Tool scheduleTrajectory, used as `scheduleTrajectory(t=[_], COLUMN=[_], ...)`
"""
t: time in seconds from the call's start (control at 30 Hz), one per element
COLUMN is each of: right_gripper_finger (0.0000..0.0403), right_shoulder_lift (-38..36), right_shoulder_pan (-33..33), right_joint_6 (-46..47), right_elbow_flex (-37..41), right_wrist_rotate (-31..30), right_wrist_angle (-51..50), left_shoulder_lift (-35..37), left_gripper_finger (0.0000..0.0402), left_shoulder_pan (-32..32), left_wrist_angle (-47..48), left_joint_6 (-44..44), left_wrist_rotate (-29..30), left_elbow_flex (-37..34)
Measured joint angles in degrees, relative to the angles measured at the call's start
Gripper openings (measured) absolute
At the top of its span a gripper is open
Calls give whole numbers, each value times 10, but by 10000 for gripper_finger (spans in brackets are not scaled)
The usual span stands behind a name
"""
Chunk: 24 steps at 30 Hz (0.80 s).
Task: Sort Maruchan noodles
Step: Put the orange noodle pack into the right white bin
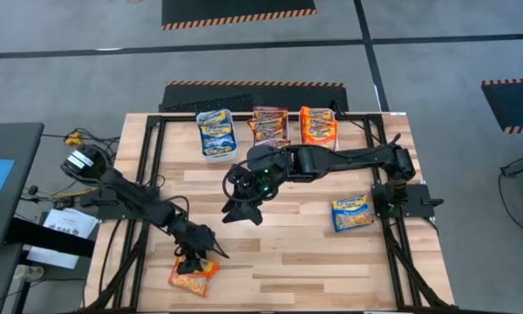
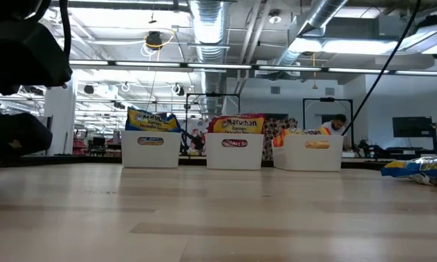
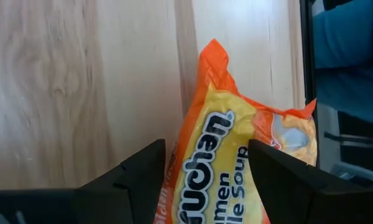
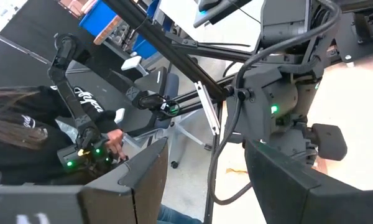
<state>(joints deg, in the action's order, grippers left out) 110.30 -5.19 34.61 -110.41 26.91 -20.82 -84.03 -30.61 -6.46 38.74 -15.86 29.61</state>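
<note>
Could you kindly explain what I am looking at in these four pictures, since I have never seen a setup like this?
It is a robot with two dark arms at a wooden table. One picture looks straight down, one looks level across the tabletop, and two come from cameras on the wrists. At the far edge stand three white bins with sorted noodle packets. The left gripper is open, with its fingers on either side of an orange packet at the near edge; nothing is lifted yet. The right gripper hangs open over the middle, holding nothing. A blue packet lies loose on the right.
</note>
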Motion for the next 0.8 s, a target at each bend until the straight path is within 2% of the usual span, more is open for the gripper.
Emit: scheduleTrajectory(t=[0.1,0.2,0.47,0.53,0.67,0.8], right_gripper_finger=[240,240,240,240,240,240], right_shoulder_lift=[0,0,0,0,0,-10], right_shoulder_pan=[0,0,-1,0,0,1], right_joint_6=[0,0,8,13,14,14], right_elbow_flex=[0,0,0,0,0,0], right_wrist_rotate=[0,0,0,1,0,1], right_wrist_angle=[-1,-3,-7,-7,0,5], left_shoulder_lift=[-3,-3,-3,-3,7,48], left_gripper_finger=[210,182,36,11,2,0], left_shoulder_pan=[0,-2,-9,-8,-8,-5], left_wrist_angle=[-1,-1,-10,-10,-9,3], left_joint_6=[0,-1,-7,-5,7,0], left_wrist_rotate=[0,3,11,6,2,25], left_elbow_flex=[0,0,0,0,0,0])
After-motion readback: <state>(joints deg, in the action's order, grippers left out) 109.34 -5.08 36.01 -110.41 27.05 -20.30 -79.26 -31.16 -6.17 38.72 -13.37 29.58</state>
